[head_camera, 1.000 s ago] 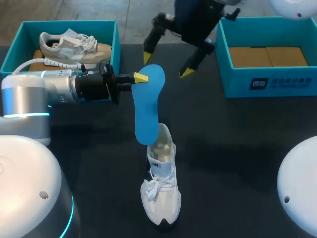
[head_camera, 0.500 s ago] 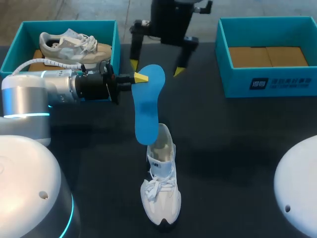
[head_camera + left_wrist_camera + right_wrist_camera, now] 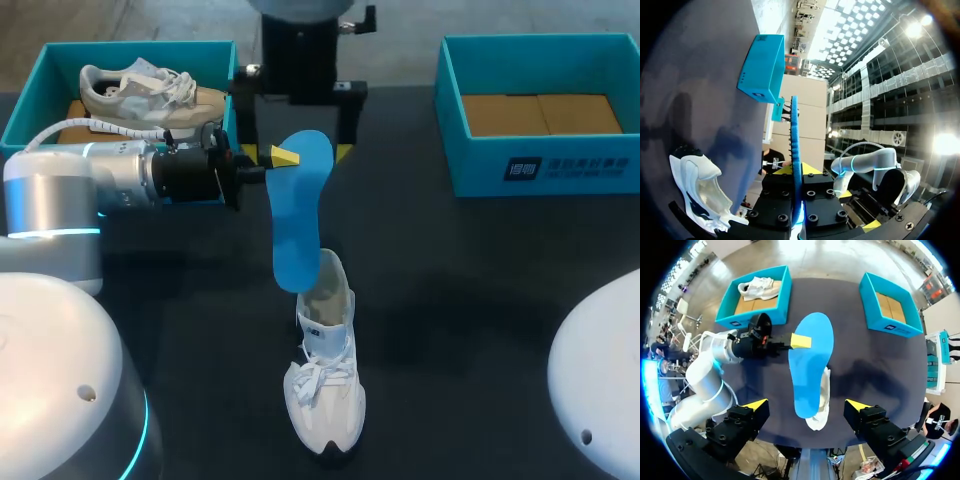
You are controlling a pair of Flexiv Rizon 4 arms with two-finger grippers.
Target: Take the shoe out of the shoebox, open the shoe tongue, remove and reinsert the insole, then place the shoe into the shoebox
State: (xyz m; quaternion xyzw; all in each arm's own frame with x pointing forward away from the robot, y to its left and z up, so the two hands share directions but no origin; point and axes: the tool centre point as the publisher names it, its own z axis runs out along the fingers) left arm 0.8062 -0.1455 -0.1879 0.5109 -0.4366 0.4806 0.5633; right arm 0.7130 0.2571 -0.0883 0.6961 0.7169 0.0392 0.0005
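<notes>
Two pincers attend the blue foam insole (image 3: 298, 215): the left gripper (image 3: 283, 157) is clamped on its edge, holding it tilted over the white lace-up sneaker (image 3: 325, 380) standing on the dark table (image 3: 480, 260); the right gripper (image 3: 807, 405) hangs spread wide above it. Removal looks done; reinsertion next needs the lower end steered into the collar. Open tabletop lies toward the teal cardboard shoebox (image 3: 540, 165)

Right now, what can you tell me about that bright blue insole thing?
The bright blue foot-shaped insole is one thin, flat piece that looks like foam. It is held in the air above the dark table. The left gripper is shut on one side edge near its wide end. Its narrow end hangs by the heel opening of the white lace-up sneaker; I cannot tell if they touch.
</notes>
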